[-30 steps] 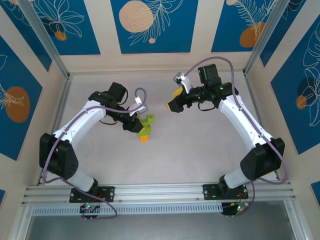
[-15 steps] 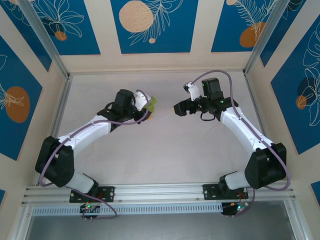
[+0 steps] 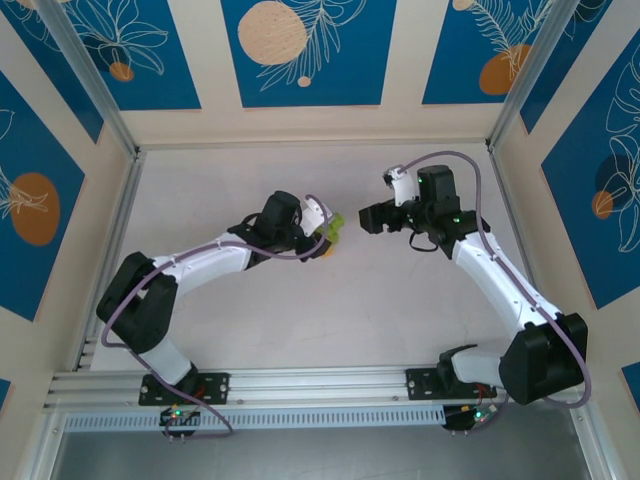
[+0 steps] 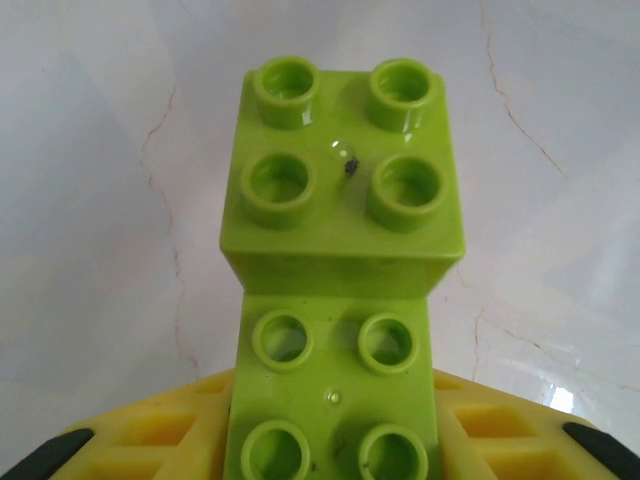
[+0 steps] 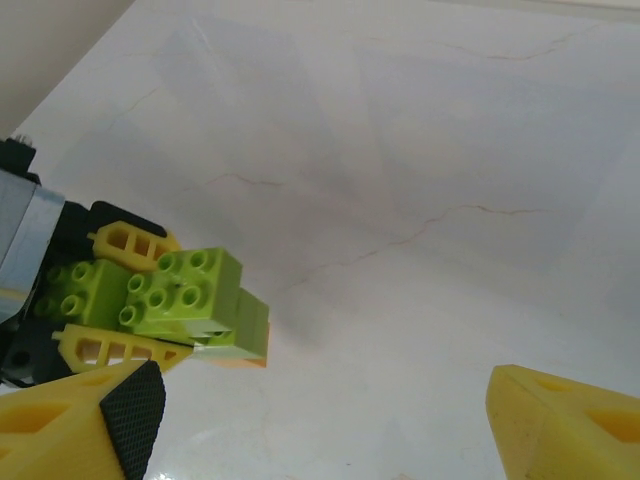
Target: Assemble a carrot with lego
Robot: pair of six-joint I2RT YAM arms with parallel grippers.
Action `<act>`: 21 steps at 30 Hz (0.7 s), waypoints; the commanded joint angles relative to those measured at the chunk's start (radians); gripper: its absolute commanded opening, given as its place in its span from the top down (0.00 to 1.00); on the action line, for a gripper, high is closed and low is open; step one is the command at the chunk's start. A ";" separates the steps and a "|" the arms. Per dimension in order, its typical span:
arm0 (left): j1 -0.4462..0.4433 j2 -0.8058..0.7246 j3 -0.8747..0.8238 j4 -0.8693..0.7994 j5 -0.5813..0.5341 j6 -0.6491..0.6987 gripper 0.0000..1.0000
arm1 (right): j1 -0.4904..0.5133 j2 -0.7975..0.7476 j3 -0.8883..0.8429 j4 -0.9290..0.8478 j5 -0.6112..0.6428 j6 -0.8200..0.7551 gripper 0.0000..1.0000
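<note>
- My left tool (image 3: pixel 318 228) is clenched on the carrot (image 4: pixel 345 230) by its lime-green bricks (image 5: pixel 185 290) at mid-worktop (image 3: pixel 300 310), with the studs exposed, I judge for pressing on another brick.
- My right tool (image 5: pixel 320 430) hangs released and empty just right of it, leaving room.

Left arm stretched forward, left gripper (image 3: pixel 322 231) clamped on the carrot (image 3: pixel 331 225), fingers either side of its green bricks. Right arm elbow bent, right gripper (image 3: pixel 369 217) just right of the carrot, jaws wide, empty
</note>
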 commanded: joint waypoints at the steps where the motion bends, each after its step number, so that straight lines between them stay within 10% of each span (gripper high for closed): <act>1: -0.005 -0.031 -0.052 0.038 0.029 -0.003 0.57 | -0.013 -0.020 -0.026 0.018 -0.004 0.029 0.15; 11: -0.012 -0.041 -0.154 0.113 0.006 -0.011 0.53 | -0.014 -0.016 -0.016 0.011 -0.024 0.035 0.15; 21: -0.014 -0.044 -0.089 0.049 0.048 0.003 0.14 | -0.016 0.001 -0.008 -0.003 -0.044 0.032 0.16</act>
